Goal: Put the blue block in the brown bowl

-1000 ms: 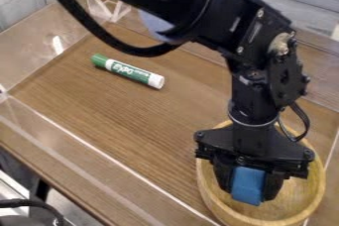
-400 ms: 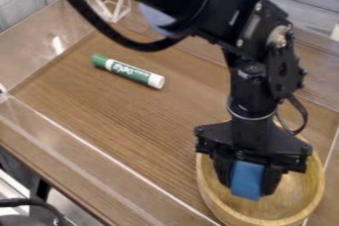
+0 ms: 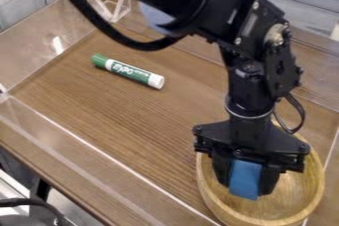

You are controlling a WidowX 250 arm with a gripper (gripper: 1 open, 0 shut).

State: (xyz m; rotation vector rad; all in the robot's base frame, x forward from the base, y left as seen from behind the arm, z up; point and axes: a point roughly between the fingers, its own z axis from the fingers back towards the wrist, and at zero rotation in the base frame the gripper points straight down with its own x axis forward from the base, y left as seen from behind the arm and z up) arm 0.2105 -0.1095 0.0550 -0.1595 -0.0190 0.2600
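The brown bowl (image 3: 303,198) sits at the bottom right of the wooden table, its thick light rim showing around the arm. My black gripper (image 3: 251,182) points straight down into the bowl. Its fingers are shut on the blue block (image 3: 247,178), which stands upright between them just above or at the bowl's floor. Whether the block touches the bowl's bottom I cannot tell, though its lower end shows below the fingers.
A green-and-white marker tube (image 3: 127,70) lies on the table to the upper left. Clear plastic walls (image 3: 54,42) run along the table's left and front edges. Black cables loop beside the arm.
The arm shifted very slightly between the earliest frame and now; the gripper stays shut on the blue block over the bowl.
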